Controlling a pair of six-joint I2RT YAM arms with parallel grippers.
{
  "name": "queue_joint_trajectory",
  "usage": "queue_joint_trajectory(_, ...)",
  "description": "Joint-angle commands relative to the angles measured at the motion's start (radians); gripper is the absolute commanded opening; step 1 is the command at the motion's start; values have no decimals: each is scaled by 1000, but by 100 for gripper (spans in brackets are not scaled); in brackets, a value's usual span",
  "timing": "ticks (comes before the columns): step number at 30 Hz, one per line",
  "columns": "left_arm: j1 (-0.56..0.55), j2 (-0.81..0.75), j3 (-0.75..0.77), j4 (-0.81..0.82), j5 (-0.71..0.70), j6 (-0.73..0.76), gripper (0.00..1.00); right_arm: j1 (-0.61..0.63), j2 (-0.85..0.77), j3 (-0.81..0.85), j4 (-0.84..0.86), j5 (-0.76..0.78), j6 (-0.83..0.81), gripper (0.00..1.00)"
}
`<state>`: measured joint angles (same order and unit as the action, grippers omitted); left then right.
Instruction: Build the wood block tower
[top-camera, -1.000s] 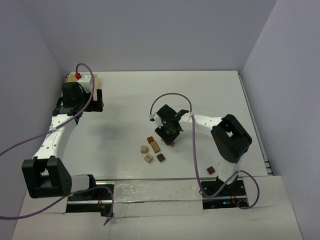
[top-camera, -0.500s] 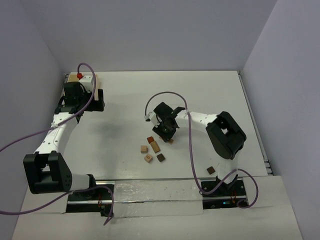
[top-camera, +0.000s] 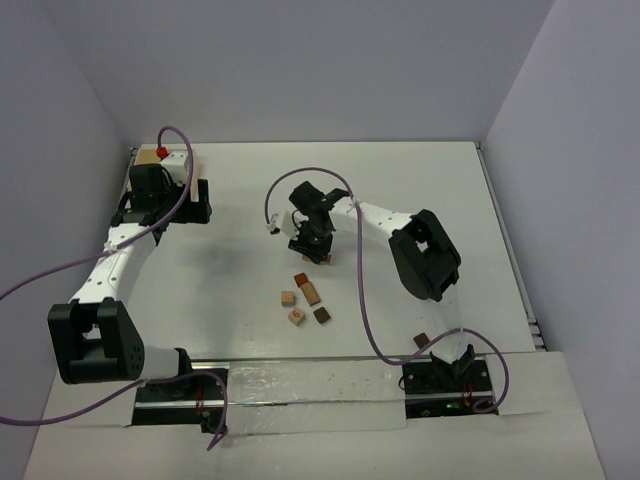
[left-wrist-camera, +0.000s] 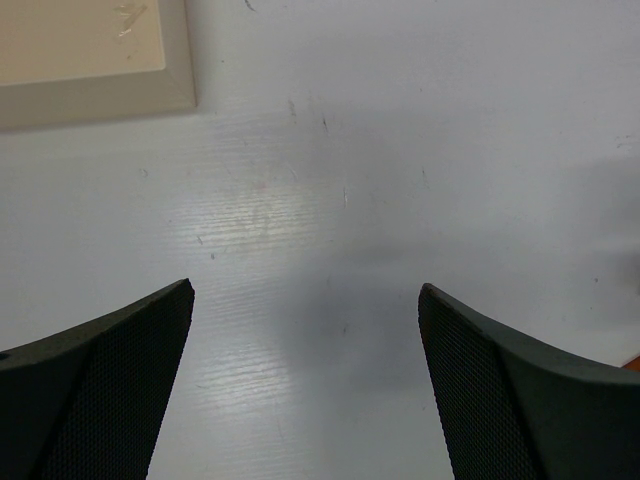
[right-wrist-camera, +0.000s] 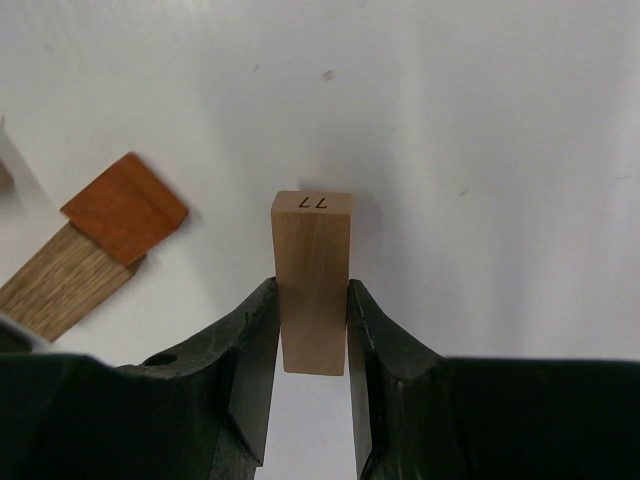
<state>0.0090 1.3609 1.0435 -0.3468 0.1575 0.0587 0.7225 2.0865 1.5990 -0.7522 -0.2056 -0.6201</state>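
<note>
In the right wrist view my right gripper (right-wrist-camera: 311, 292) is shut on a light tan wooden bar (right-wrist-camera: 311, 270) with digits printed on its far end, held just over the white table. To its left lies a reddish-brown block (right-wrist-camera: 125, 207) touching the end of an oak-coloured bar (right-wrist-camera: 58, 287). From above, the right gripper (top-camera: 311, 243) is mid-table, just beyond the loose wood blocks (top-camera: 303, 298). My left gripper (top-camera: 160, 212) is at the far left, and its jaws (left-wrist-camera: 305, 295) stand wide open over bare table. The wood block tower is not in view.
A pale wooden box (top-camera: 150, 154) sits at the far left corner; its corner shows in the left wrist view (left-wrist-camera: 90, 50). One dark brown block (top-camera: 421, 340) lies near the right arm's base. Purple cables loop over both arms.
My right gripper closed on the tan bar and moved away from the bases and leftward, past the loose blocks. The left arm barely shifted and stayed open.
</note>
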Motion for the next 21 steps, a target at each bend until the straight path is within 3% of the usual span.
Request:
queue_joint_trajectory(1,1,-23,1,38,13,6,99,14,2,27,-109,-68,-100,0)
queue_joint_trajectory(10,0,-25,23,35,22,-8,99,80,-39,-74,-84,-83,-147,0)
queue_joint_trajectory(21,0,-31,18,44,11,-10,99,134,-63,-81,-61,-49,-137,0)
